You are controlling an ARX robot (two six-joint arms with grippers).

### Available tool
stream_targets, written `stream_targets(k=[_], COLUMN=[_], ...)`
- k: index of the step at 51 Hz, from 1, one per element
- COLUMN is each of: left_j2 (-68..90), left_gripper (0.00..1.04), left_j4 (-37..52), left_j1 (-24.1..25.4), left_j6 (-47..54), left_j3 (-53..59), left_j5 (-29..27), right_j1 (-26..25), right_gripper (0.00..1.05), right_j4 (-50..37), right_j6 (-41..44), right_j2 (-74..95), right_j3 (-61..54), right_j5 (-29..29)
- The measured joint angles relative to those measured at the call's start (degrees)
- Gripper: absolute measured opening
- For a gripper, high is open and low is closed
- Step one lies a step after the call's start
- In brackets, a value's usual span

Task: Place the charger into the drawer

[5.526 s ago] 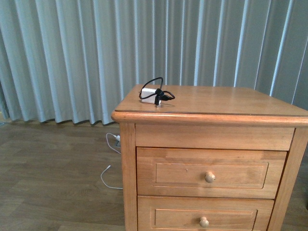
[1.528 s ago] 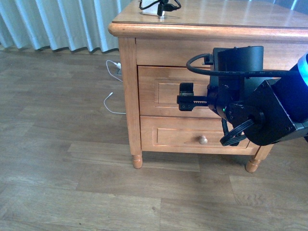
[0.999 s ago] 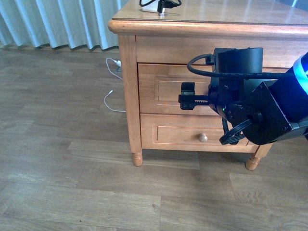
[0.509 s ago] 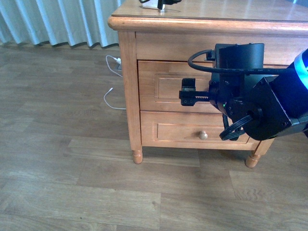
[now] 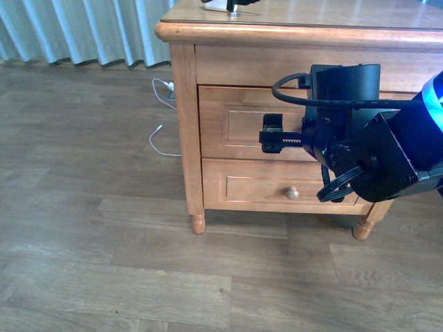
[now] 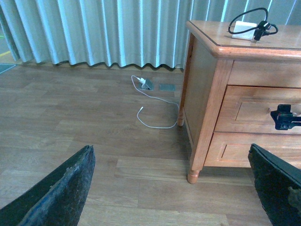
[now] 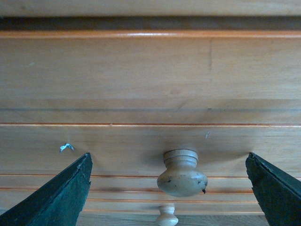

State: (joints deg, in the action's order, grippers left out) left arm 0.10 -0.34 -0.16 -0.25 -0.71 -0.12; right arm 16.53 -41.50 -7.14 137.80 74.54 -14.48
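— Starting leftmost: where's the left pincer (image 6: 170,150)?
— Fingers apart and empty, out over the floor (image 6: 94,122), well away from the nightstand (image 6: 207,94).
— And the charger (image 6: 248,29)?
— It's on the nightstand's top, toward the left side.
— The drawer (image 5: 235,124)?
— Shut. Its knob (image 7: 182,173) lies straight ahead of the right pincer (image 7: 168,162), centred in the gap between the spread fingers and apparently not yet gripped. That arm is nearer, so I'd judge a short push forward before closing.

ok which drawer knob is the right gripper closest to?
The knob of the upper drawer: in the wrist view it looms large ahead of the open right gripper, ungripped. The lower knob shows small, farther off.
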Motion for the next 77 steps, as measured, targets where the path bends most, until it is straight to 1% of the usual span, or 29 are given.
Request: stream_targets(k=[10, 12, 14, 17, 19, 29, 31, 32, 34, 36, 48, 57, 67, 77], left_j2=[0.0, 0.0, 0.0, 0.0, 0.0, 0.0, 0.0, 0.0, 0.0, 0.0, 0.0, 0.0, 0.0, 0.0], left_gripper=[0.99, 0.99, 0.99, 0.99, 0.99, 0.99, 0.99, 0.99, 0.99, 0.99, 0.99, 0.99, 0.99, 0.99], left_j4=[0.0, 0.0, 0.0, 0.0, 0.0, 0.0, 0.0, 0.0, 0.0, 0.0, 0.0, 0.0, 0.0, 0.0], left_j1=[0.0, 0.0, 0.0, 0.0, 0.0, 0.0, 0.0, 0.0, 0.0, 0.0, 0.0, 0.0, 0.0, 0.0], left_j6=[0.0, 0.0, 0.0, 0.0, 0.0, 0.0, 0.0, 0.0, 0.0, 0.0, 0.0, 0.0, 0.0, 0.0], left_j3=[0.0, 0.0, 0.0, 0.0, 0.0, 0.0, 0.0, 0.0, 0.0, 0.0, 0.0, 0.0, 0.0, 0.0], left_j5=[0.0, 0.0, 0.0, 0.0, 0.0, 0.0, 0.0, 0.0, 0.0, 0.0, 0.0, 0.0, 0.0, 0.0], right_j1=[0.0, 0.0, -0.1, -0.1, -0.2, -0.4, -0.4, -0.4, -0.4, -0.5, -0.5, -0.8, -0.5, -0.6], right_gripper=[0.97, 0.94, 0.87, 0.8, 0.73, 0.47, 0.4, 0.38, 0.29, 0.25, 0.24, 0.23, 0.23, 0.23], right_j4=[0.0, 0.0, 0.0, 0.0, 0.0, 0.0, 0.0, 0.0, 0.0, 0.0, 0.1, 0.2, 2.3, 2.5], right_j6=[0.3, 0.3, 0.3, 0.3, 0.4, 0.5, 0.5, 0.5, 0.7, 0.9, 1.0, 1.0, -0.8, -3.3], right_j2=[0.6, 0.6, 0.6, 0.6, 0.6, 0.6, 0.7, 0.7, 0.7, 0.7, 0.4, -1.3, -5.8, -10.9], right_j3=[0.3, 0.3, 0.3, 0.3, 0.3, 0.3, 0.3, 0.3, 0.3, 0.3, -0.1, -2.3, -8.4, -16.2], right_j5=[0.2, 0.2, 0.0, 0.0, 0.0, -0.1, 0.0, 0.0, -0.2, -0.2, 0.0, 1.5, 1.3, 4.0])
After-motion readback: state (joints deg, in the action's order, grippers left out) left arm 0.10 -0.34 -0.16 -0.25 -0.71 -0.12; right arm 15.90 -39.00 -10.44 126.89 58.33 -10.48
